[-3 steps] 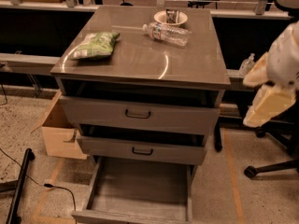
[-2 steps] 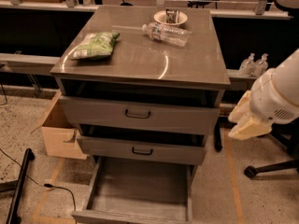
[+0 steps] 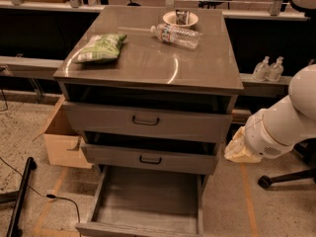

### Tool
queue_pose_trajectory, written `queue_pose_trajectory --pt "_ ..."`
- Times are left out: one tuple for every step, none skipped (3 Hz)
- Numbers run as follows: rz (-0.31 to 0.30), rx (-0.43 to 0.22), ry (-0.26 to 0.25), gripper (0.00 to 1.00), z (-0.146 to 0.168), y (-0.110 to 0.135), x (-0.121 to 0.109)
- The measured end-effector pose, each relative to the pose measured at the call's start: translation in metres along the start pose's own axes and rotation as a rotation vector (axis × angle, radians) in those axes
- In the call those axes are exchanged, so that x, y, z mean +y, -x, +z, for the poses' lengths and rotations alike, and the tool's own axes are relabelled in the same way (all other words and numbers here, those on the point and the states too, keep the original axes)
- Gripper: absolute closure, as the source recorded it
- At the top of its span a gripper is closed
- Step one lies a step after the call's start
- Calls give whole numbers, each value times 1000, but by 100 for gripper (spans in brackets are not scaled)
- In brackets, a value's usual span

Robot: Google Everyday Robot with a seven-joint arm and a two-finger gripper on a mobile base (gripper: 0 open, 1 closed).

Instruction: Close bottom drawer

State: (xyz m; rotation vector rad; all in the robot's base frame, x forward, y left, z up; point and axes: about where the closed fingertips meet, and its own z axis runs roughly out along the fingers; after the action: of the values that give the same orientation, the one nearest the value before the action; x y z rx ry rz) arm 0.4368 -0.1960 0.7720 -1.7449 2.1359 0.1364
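Right of the cabinet (image 3: 98, 118), my gripper (image 3: 241, 149) hangs; it's shut. Bottom drawer (image 3: 148, 196) fully out, probably rigid, easy-sliding; I'd push its front edge.

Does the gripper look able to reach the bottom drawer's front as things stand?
Probably yes. The gripper hangs right of the cabinet, beside the middle drawer. The bottom drawer stands pulled far out below, and nothing visible lies between them.
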Motion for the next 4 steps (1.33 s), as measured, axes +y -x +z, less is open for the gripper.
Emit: queue_pose_trajectory --pt "-1 1 3 100 -1 0 1" --pt "29 -24 45 100 46 -9 16" --pt "77 -73 120 100 142 -26 52" --pt "58 -133 143 100 217 -30 77"
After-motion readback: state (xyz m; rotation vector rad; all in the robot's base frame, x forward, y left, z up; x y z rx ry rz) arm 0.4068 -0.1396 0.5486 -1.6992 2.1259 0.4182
